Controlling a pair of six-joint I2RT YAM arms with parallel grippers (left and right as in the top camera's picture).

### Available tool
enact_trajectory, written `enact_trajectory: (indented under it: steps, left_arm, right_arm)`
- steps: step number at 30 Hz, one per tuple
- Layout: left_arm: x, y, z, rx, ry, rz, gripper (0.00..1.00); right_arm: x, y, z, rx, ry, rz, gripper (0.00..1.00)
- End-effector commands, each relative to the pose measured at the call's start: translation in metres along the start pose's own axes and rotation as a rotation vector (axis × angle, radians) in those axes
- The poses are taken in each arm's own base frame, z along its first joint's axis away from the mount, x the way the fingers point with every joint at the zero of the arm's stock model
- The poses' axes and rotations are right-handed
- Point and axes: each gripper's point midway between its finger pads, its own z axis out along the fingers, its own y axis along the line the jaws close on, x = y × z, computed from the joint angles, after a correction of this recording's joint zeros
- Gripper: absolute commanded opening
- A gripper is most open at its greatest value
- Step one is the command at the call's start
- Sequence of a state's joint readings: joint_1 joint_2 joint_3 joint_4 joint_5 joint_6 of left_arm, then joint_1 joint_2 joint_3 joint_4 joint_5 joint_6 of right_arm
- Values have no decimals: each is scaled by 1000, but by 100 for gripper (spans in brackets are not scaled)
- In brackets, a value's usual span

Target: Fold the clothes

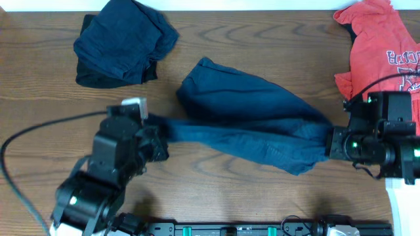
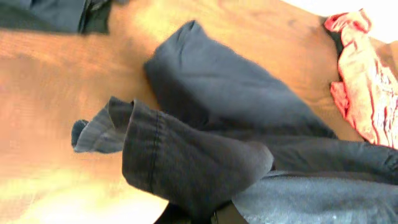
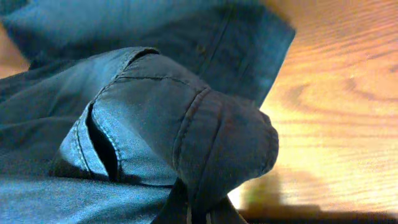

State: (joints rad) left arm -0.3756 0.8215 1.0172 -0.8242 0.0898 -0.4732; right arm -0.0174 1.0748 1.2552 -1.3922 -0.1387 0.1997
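Note:
Dark navy shorts (image 1: pixel 252 115) stretch across the middle of the table between my two grippers. My left gripper (image 1: pixel 157 131) is shut on the shorts' left end, and in the left wrist view a hemmed leg (image 2: pixel 186 162) bunches over the jaws. On the right, my right gripper (image 1: pixel 331 145) is shut on the other end; its view shows a seamed fold (image 3: pixel 205 143) pinched between the fingers. The far leg (image 1: pixel 203 82) rests on the wood. A second navy garment (image 1: pixel 125 42) lies crumpled at the back left. A red-orange T-shirt (image 1: pixel 384 46) with lettering lies at the back right.
The wooden table (image 1: pixel 275 39) shows bare wood between the piles. A black cable (image 1: pixel 39 128) runs from the left arm off the left edge. A dark rail (image 1: pixel 262 229) borders the near edge.

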Motion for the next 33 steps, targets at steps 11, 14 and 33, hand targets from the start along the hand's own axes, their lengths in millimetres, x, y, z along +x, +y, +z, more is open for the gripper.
enact_trajectory:
  steps: [11, 14, 33]
  left_arm:
    - [-49, -11, 122, -56, -24, 142, 6]
    - [-54, -13, 149, -49, -38, 143, 6]
    - [-66, -15, 257, 2, -140, 157, 6]
  right_arm:
    - [-13, -48, 76, 141, 143, 71, 1]
    - [-12, -58, 97, 148, 154, 97, 1]
    - [-56, -89, 176, 154, 59, 195, 1]
